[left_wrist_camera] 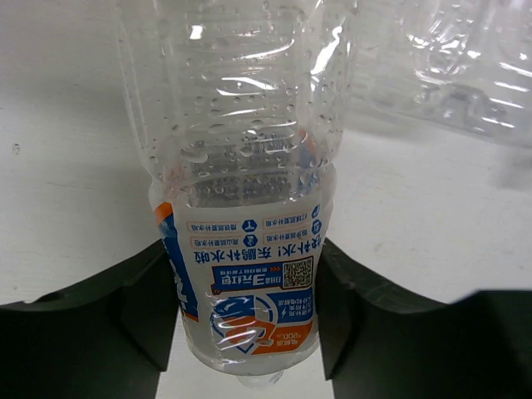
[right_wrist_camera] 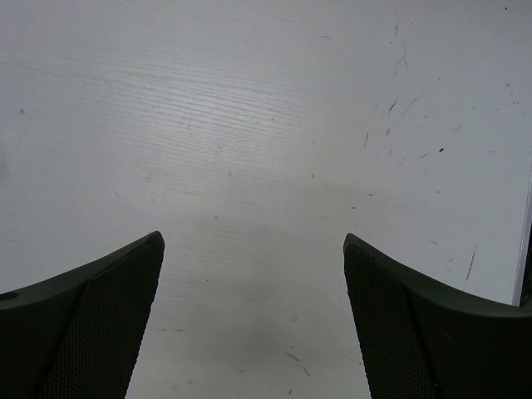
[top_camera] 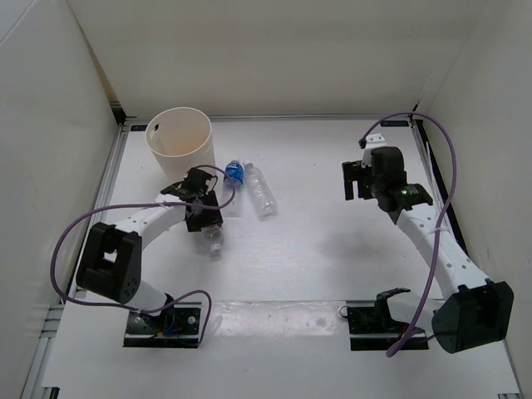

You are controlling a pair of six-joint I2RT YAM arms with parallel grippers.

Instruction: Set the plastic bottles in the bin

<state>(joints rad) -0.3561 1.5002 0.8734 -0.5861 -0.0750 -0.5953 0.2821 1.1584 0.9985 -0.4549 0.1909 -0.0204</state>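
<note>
On the left side: one bottle gripped, none seen in the bin

Nearest the arm bases, on the left, the left tool [top_camera: 208, 220] was closed on the orange-and-blue-labelled bottle [left_wrist_camera: 249, 249], with its fingers [left_wrist_camera: 141, 324] pressed against the bottle's sides. That bottle was laid lengthwise under the tool, low over the desk [top_camera: 332, 249]. Whether it was resting there or held just clear could not be told. On the right, the right tool [top_camera: 359, 181] was held open with nothing between its fingers, and only desk surface was seen beneath it. Just beyond the gripped bottle, the blue-labelled bottle [top_camera: 233, 174] and the unlabelled bottle [top_camera: 263, 193] were laid side by side on the desk, near the bin. Farthest back, at the left, the bin [top_camera: 179, 162] was stood upright. No bottle could be made out inside it, though its floor was mostly hidden. The task was judged to be at an early stage: one bottle was grasped but not yet carried over, and two more were left lying on the desk.
</note>
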